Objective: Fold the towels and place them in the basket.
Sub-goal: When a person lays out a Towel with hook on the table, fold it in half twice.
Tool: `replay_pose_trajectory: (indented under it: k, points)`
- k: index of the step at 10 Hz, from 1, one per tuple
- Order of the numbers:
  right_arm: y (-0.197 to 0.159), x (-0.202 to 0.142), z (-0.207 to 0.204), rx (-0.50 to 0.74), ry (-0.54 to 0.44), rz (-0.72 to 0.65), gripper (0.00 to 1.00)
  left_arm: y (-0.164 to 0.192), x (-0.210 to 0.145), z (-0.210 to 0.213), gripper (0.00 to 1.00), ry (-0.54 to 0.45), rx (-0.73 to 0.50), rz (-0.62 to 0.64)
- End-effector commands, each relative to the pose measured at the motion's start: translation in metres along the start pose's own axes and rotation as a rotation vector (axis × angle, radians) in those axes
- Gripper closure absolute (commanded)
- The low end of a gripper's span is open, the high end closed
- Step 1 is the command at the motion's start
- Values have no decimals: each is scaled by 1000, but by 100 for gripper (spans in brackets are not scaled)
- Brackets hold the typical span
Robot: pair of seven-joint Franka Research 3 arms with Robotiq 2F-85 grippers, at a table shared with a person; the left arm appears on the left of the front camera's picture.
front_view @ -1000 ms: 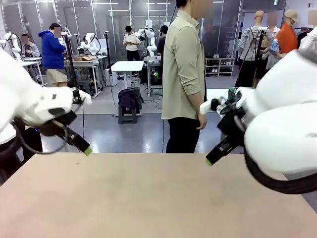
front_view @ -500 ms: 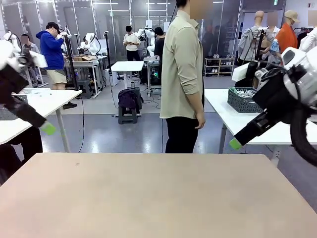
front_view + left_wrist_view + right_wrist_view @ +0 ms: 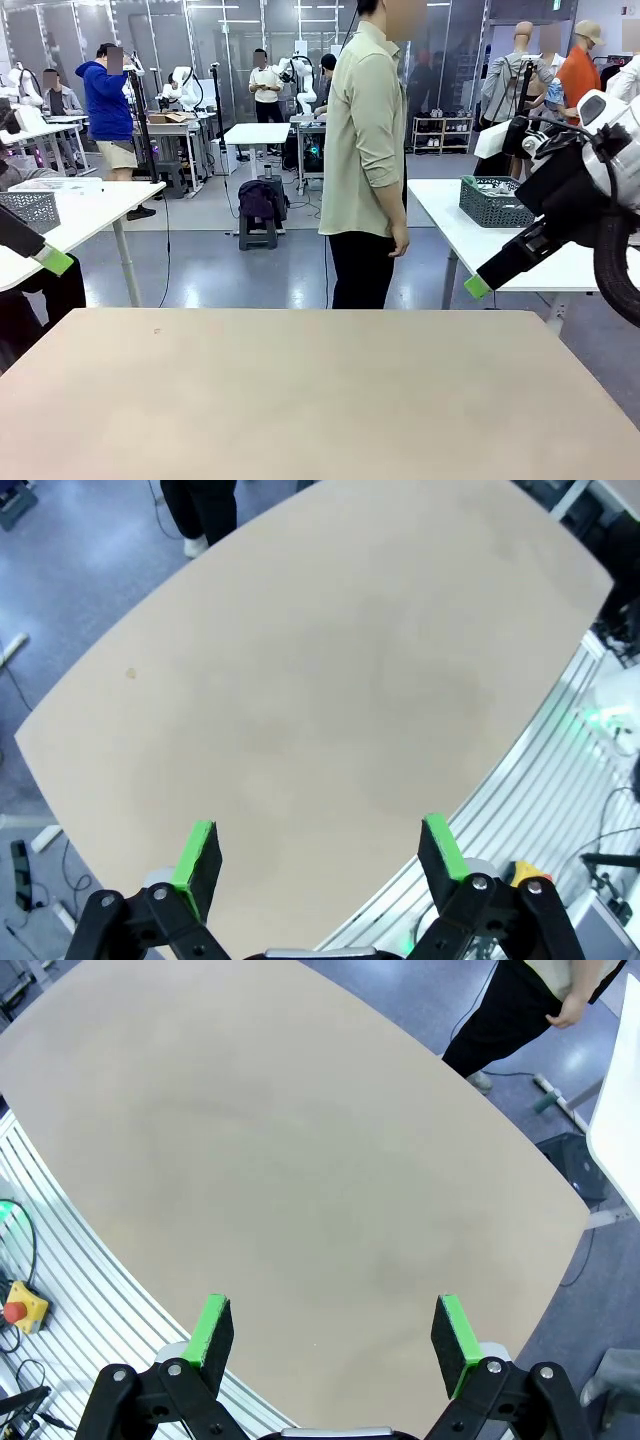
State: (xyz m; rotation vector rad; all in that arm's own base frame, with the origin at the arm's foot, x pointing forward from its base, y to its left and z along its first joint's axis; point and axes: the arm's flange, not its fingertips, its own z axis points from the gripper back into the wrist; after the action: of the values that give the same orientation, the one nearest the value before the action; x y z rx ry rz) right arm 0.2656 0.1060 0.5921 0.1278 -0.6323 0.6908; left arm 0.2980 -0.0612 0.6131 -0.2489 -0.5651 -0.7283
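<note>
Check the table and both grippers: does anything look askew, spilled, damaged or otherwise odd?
Nothing stands out. The table looks flat and undamaged, with one tiny dark speck near its far left corner. The left gripper and right gripper are open, raised off it. The person stands at the far edge.

No text, label, brand, number or sign is showing legibly on the table; distant markings are appearing too small to read.

A person in an olive shirt stands beyond the tan table.
</note>
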Motion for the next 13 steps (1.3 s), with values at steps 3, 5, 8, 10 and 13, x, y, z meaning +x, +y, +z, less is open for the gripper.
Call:
replay_pose_trajectory:
  k: [3,5,8,10,13]
  points:
    - [0,0,1,-3,1,-12,0,0,1,3,0,-7,-1,-3]
    - [0,0,0,-6,2,0,0,0,0,1,0,3,12,5]
    - [-7,21,70,14,5,43,0,-5,34,73,0,34,-28,-78]
    - [-6,46,129,-19,-15,72,0,-14,68,120,0,58,-45,-111]
    - [1,58,215,-62,-115,65,0,-35,97,187,0,18,-35,-135]
